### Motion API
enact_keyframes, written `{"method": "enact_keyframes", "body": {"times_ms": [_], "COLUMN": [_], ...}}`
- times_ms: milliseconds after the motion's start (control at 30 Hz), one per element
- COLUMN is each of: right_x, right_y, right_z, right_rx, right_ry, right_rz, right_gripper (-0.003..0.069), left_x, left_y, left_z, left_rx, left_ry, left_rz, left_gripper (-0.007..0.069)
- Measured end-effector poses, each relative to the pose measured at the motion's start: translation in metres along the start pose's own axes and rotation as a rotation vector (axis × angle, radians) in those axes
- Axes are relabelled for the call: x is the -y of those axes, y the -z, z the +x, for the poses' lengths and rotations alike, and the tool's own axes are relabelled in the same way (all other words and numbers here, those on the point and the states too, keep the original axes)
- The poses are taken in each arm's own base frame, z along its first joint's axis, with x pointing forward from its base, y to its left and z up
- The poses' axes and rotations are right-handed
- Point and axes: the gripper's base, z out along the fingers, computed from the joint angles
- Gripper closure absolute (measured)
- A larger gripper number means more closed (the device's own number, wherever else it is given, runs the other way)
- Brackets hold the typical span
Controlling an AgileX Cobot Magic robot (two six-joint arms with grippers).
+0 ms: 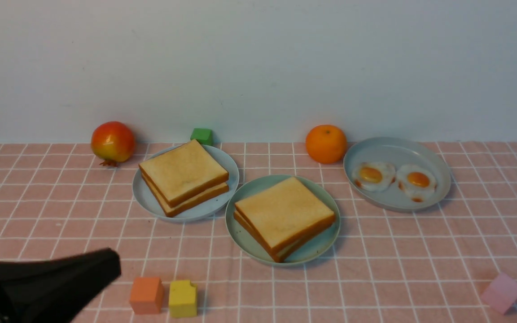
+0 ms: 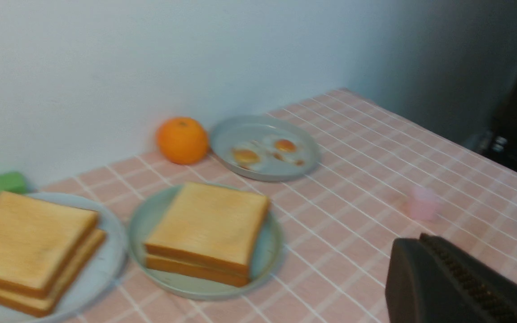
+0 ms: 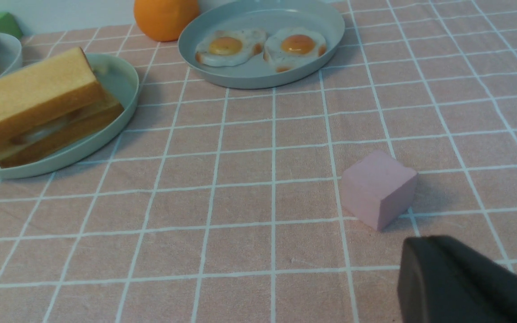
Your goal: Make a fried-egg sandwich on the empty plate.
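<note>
Flanking the teal plate (image 1: pixel 240 233) — orange (image 1: pixel 326 143), pomegranate (image 1: pixel 112 141), seemingly foam cubes (image 1: pixel 146 294).

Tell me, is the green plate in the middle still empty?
No. The sea-green plate holds two stacked toast slices, with something white, seemingly an egg, between them.

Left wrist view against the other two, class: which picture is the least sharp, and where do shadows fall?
Left wrist view: blurred throughout, the pink block smeared. Front view: sharp, soft even light, faint shadow beside the orange. Right wrist view: crisp, the pink block casting a soft shadow on the cloth.
</note>
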Motion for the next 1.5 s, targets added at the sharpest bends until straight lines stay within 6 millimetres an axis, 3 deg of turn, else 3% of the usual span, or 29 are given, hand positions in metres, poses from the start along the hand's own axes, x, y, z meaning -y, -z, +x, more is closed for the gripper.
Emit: {"method": "enact_keyframes", "body": {"times_ms": [167,267,400,467,1500], "right_x": [0.000,0.000,0.000,0.000,0.000], "right_y": [0.000,0.000,0.000,0.000,0.000], "right_z": [0.000,0.000,0.000,0.000,0.000], "right_rx": [0.000,0.000,0.000,0.000,0.000], "right_ry": [0.000,0.000,0.000,0.000,0.000], "right_rz": [0.000,0.000,0.000,0.000,0.000], "right_gripper": [0.0627,0.0622,0.0618,0.0614,0.0579], "left_x": [-0.026,-0.041,-0.050,-0.053,-0.053], "left_y": [0.022,0.040,0.050,0.054,0.055], "left_z": [0.026,0.062,0.101,0.124,0.125], "left_rx": [0.108,0.116,0.080,-0.038,-0.054], "left_ry": [0.015,0.055,0.127,0.228,0.256], "left_rz": [-0.246,-0.439,-0.567,-0.639,-0.655], "left_gripper": [0.0612,0.0612,0.0612,0.0612,0.0612]}}
